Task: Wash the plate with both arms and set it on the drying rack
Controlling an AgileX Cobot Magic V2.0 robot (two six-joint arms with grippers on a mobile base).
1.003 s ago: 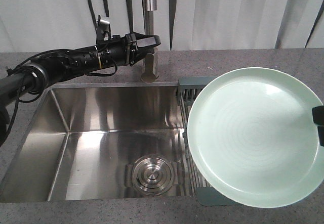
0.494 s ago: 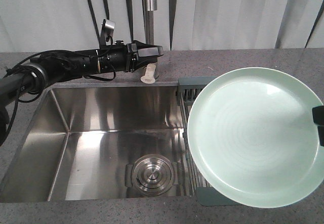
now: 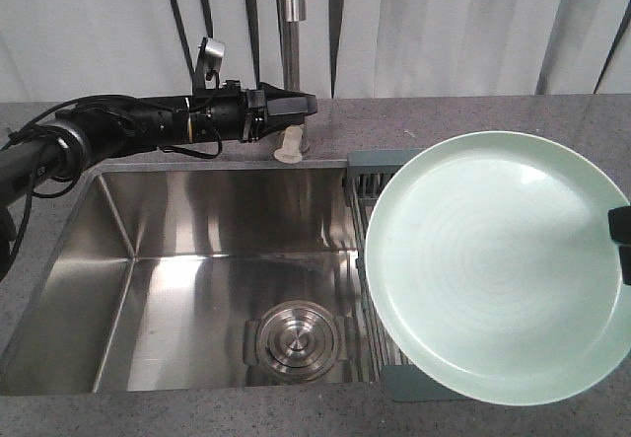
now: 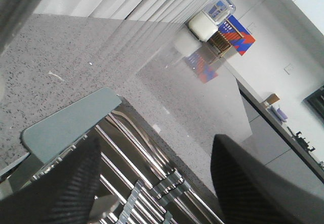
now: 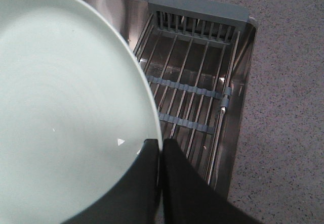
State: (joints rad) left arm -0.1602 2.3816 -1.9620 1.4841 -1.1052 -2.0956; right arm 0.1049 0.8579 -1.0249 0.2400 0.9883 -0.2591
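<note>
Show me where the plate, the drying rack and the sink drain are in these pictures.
plate (image 3: 498, 279): front view, centre of its face.
drying rack (image 5: 197, 9): right wrist view, its grey-blue end strip.
sink drain (image 3: 296, 336): front view, its round metal cover.

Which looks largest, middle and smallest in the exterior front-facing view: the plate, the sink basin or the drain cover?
1. Sink basin: widest spread.
2. Plate: close behind, but it seems raised nearer the camera, so its true rank against the basin is unsure.
3. Drain cover: clearly smallest.
</note>
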